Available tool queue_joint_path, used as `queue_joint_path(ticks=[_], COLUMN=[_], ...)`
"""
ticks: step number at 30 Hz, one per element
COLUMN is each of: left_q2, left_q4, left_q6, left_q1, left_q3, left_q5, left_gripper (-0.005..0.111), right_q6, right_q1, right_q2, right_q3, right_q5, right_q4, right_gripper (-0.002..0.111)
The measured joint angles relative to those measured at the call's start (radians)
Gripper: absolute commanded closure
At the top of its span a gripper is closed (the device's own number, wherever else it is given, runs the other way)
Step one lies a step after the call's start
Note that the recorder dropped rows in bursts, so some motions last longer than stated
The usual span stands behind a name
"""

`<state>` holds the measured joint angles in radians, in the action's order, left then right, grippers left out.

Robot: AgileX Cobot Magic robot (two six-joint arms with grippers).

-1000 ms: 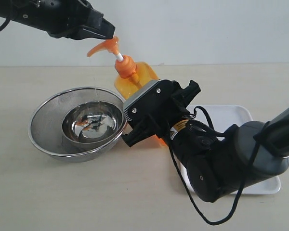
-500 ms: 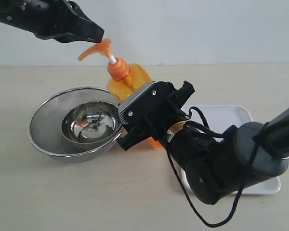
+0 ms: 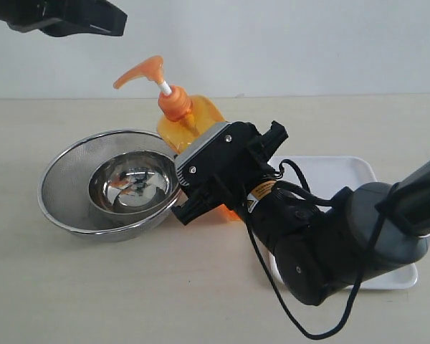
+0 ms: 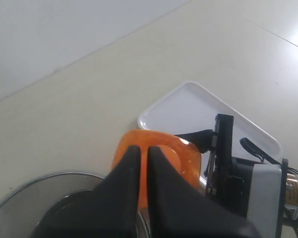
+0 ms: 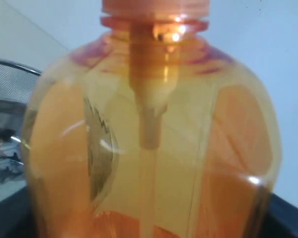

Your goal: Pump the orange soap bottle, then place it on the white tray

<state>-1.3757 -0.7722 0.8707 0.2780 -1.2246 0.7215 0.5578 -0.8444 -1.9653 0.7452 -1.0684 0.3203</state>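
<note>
The orange soap bottle (image 3: pixel 201 118) is held tilted by the right claw, just beside a wire sieve (image 3: pixel 61 179) with a shiny metal bowl (image 3: pixel 132 188) inside it; its spout sticks out over the bowl, I think so that any soap drops in there and not on the table. The right claw (image 3: pixel 222 175) has its two sides around the fat lower part of the bottle, pinching it; that low, wide hold looks meant to stop the bottle from tipping over. The left claw (image 3: pixel 118 25) hangs high above the pump head and does not touch it; its two fingers are pressed almost together, with only a thin slit between them. The pump head is up. There is a bit of orange in the bowl; it could be soap or only a reflection, I cannot tell. The white tray (image 3: pixel 344 175) lies just beside the bottle, partly under the right arm; the bottle is not on it yet, so I think lifting it over comes next.
</note>
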Motion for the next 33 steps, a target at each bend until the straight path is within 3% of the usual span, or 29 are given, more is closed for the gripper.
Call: queue_joint_path(ticks=[11,33], left_q2=[-0.082,-0.120], left_q4=[-0.087,-0.150], left_q6=[0.067,0.087], left_q1=[0.000,0.016], left_q3=[0.000,0.012], left_q5=[0.056,0.001], left_gripper=[0.102,0.102], right_q6=[-0.002,-0.010], right_q1=[0.000,0.000], right_q2=[0.000,0.000], right_q3=[0.000,0.000], right_q5=[0.000,-0.006], right_q4=[0.000,0.023], right_gripper=[0.107,0.107])
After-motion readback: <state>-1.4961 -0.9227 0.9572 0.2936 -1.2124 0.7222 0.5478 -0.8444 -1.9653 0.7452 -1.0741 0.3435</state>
